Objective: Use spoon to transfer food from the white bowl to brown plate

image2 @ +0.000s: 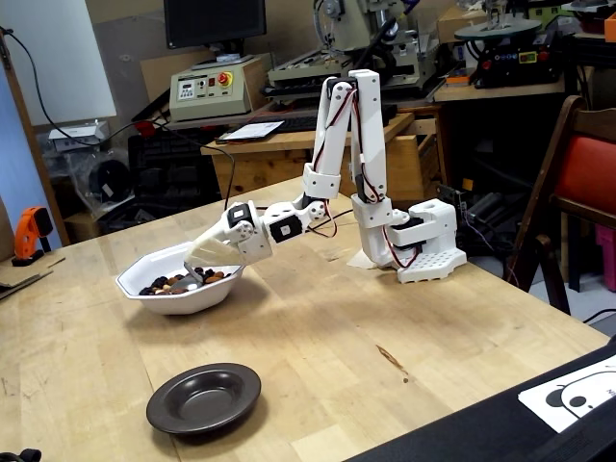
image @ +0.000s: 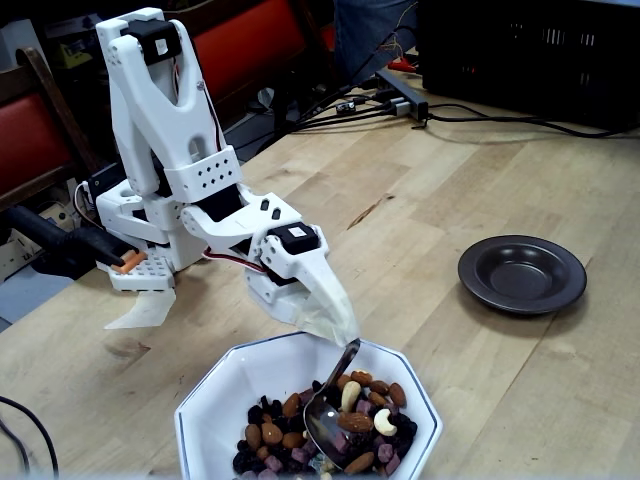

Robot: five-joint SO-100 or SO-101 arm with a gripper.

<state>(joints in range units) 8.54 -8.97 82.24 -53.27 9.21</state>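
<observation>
The white octagonal bowl sits at the bottom of a fixed view and holds the food, a mix of almonds, cashews and dark dried fruit. In the other fixed view the bowl is on the table's left. My gripper is shut on the taped handle of the silver spoon, whose bowl dips into the food. The brown plate stands empty on the wooden table, apart from the bowl.
The arm's white base stands on the table. Cables and a power strip lie at the table's far edge in a fixed view. Red chairs stand beside the table. Workbenches with machines fill the background.
</observation>
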